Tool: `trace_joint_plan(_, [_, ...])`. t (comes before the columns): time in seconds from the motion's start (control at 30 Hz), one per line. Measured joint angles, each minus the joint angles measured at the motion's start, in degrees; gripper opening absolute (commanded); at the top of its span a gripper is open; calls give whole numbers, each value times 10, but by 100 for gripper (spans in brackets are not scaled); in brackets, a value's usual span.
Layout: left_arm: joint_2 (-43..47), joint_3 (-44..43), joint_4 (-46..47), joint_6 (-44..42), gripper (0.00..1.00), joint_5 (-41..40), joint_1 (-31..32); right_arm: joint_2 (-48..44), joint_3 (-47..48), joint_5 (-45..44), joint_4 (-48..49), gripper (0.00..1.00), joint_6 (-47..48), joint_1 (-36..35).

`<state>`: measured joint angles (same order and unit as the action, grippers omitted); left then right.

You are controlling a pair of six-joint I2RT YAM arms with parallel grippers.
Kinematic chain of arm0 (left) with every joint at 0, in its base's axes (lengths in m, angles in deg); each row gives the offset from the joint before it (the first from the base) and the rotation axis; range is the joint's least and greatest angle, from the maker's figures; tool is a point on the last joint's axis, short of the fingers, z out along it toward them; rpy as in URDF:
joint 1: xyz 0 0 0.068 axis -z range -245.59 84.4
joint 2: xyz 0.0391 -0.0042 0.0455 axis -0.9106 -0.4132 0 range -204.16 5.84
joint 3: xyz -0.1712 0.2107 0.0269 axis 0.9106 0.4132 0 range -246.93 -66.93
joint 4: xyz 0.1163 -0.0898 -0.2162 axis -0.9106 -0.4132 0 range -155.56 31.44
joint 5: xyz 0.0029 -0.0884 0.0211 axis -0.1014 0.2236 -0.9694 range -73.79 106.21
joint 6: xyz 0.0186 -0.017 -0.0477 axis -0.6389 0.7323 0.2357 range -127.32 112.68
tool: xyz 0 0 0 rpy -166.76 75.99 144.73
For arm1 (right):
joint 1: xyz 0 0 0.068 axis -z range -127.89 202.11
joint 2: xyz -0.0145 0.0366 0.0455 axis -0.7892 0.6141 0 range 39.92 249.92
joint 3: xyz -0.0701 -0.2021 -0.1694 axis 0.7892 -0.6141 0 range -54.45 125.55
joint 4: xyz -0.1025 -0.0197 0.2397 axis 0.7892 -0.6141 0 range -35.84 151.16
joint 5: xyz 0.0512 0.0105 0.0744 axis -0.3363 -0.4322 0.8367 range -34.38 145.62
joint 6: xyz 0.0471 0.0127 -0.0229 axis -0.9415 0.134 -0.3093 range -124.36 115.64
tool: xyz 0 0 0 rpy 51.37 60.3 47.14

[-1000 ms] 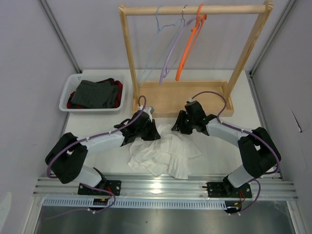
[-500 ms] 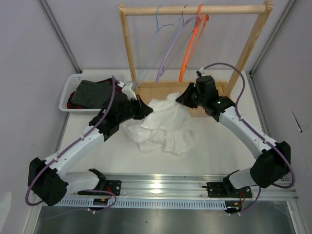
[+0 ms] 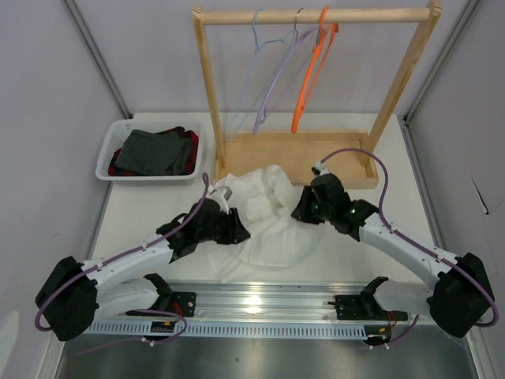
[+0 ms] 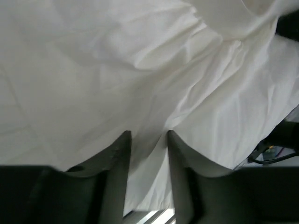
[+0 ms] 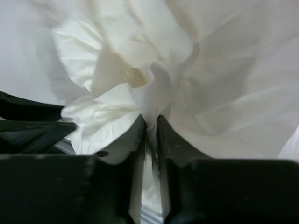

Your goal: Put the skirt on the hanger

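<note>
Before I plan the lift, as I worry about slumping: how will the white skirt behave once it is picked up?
Probably very floppy: the skirt lies in loose crumpled folds and bunches where the right gripper pinches it. Likely light, since the cloth looks thin. Lifted, it would probably sag between grip points rather than hold shape.

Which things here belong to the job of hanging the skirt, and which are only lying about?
For the job:
white skirt
orange hanger

Only lying about:
lilac hanger
pale blue hanger
basket
dark grey garment
</note>
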<state>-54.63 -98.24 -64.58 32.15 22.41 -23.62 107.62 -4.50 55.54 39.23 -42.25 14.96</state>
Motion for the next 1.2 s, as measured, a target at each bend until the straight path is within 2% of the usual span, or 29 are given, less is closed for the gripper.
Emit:
trace_joint_plan(0.03, [-2,25,-3,9,55,0,8,-1,-35,-9,-5,42,-8,-13])
trace_joint_plan(0.07, [-1,45,-9,17,60,-2,12,-1,-64,-18,-10,48,-18,-24])
trace_joint_plan(0.1, [2,58,-15,24,62,-5,13,-4,-89,-31,-13,58,-24,-36])
trace_joint_plan(0.2, [33,61,-27,26,65,-16,13,-33,-127,-64,-32,69,-41,-71])
trace_joint_plan(0.3, [72,34,-38,21,66,-25,13,-73,-129,-90,-39,73,-48,-84])
trace_joint_plan(0.43, [84,-37,-54,3,66,-30,14,-110,-119,-124,-57,75,-54,-84])
trace_joint_plan(0.53, [49,-96,-54,-14,63,-30,14,-124,-102,-147,-74,70,-58,-84])
trace_joint_plan(0.7, [-101,-196,-46,-47,56,-38,16,-93,-60,-177,-100,58,-69,-73])
trace_joint_plan(0.87, [-252,-307,-63,-93,54,-70,23,-77,-59,-183,-112,53,-79,-66])
trace_joint_plan(1.07, [-341,-406,-87,-132,47,-108,25,-74,-66,-179,-112,52,-87,-54])
trace_joint_plan(1.2, [-383,-462,-118,-155,45,-131,25,-69,-76,-171,-110,52,-87,-46])
